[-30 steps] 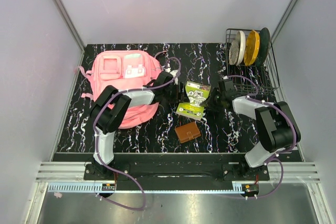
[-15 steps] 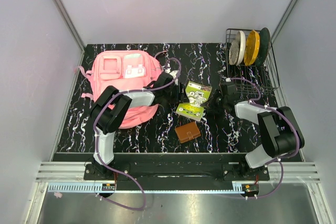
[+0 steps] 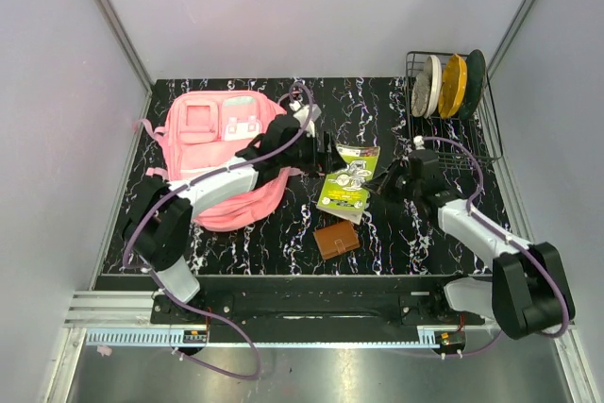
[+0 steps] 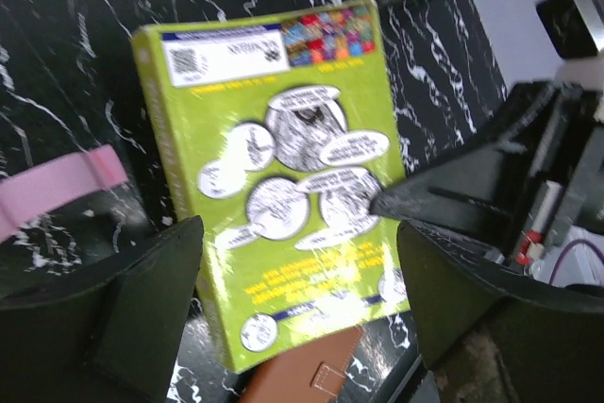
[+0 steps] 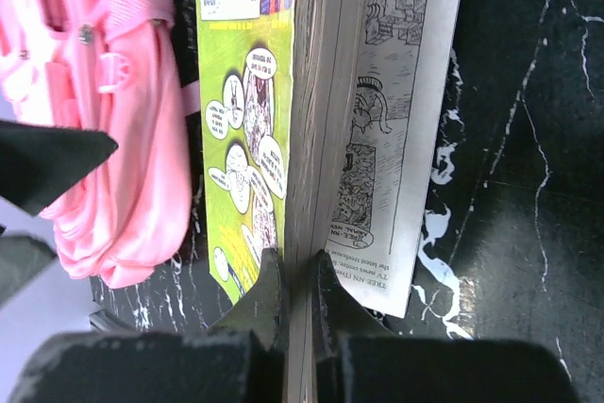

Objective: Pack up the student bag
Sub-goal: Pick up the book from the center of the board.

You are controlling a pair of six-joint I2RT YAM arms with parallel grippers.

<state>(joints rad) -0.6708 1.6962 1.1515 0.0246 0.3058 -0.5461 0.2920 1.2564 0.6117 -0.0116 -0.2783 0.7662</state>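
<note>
Just pinched lime-green paperback comic book [image 3: 345, 184] at tabletop [image 3: 396, 110] centre in right gripper [image 5: 297, 276]; raised wide-open left gripper [image 4: 297, 252] beside soft pink fabric backpack [image 3: 222, 139]; handover likely.

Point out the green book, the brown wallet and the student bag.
green book [image 3: 342, 193], top view, middle of its cover.
brown wallet [image 3: 337, 239], top view, middle of its face.
student bag [image 3: 203, 122], top view, front pocket.

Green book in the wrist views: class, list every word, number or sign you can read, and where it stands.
"14", seemingly: top of the open page.
White label on the green book: QR code, print blurred.
Cover bubbles, page caption: too small to read.
</note>
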